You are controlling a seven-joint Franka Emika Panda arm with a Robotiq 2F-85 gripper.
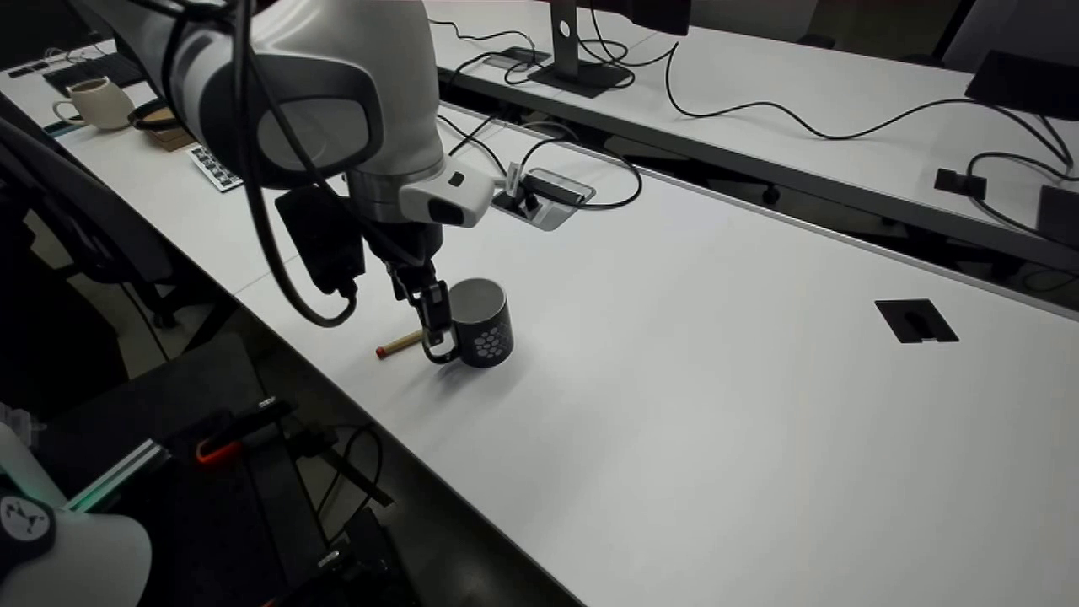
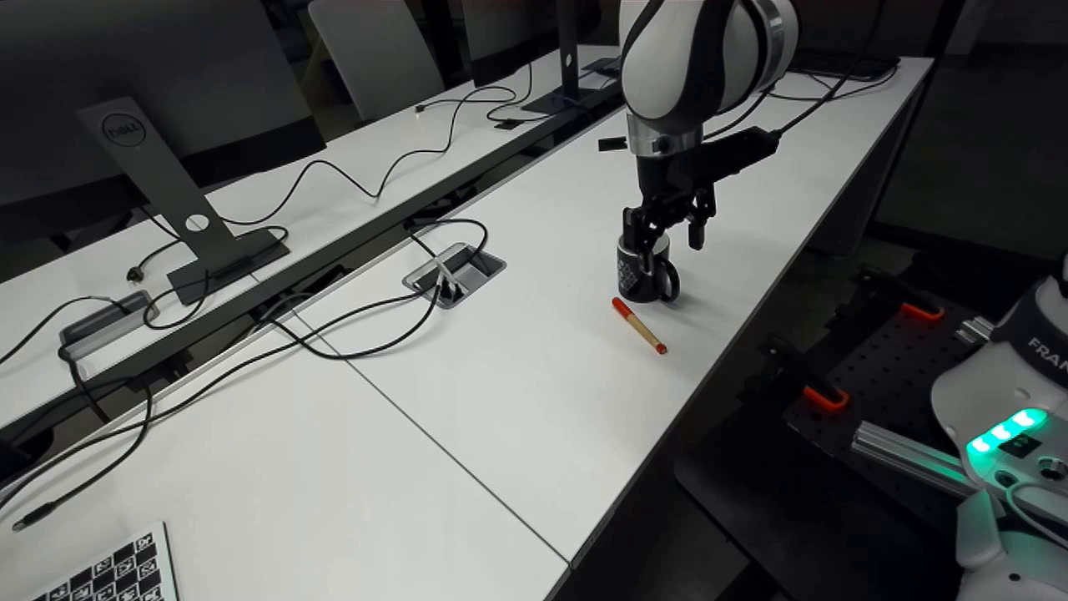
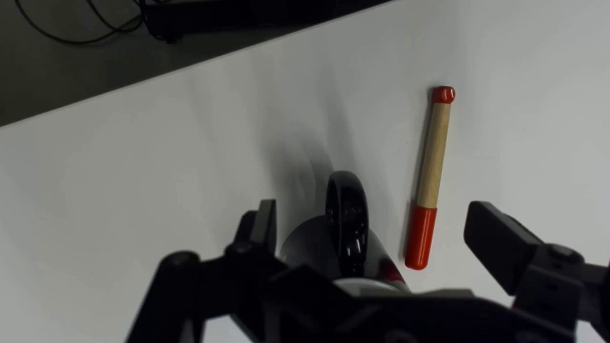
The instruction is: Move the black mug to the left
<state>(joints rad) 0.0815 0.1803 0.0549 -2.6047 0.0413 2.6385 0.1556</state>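
The black mug (image 1: 489,337) stands upright on the white table, with a pale dotted mark on its side. It also shows in an exterior view (image 2: 636,282), partly behind the fingers. In the wrist view its handle (image 3: 350,209) points toward the table edge, and the gripper body hides much of the rim. My gripper (image 3: 372,216) is open, with its fingers wide apart on either side of the handle in that view. In an exterior view the gripper (image 1: 432,314) is at the mug's handle side, close to the rim. Whether a finger touches the mug cannot be told.
A thin red-and-tan stick (image 3: 431,176) lies beside the mug, also seen in both exterior views (image 2: 639,325) (image 1: 399,344). The table's edge (image 3: 190,66) is near the handle side. A cable socket box (image 2: 455,275) and loose cables lie toward the back.
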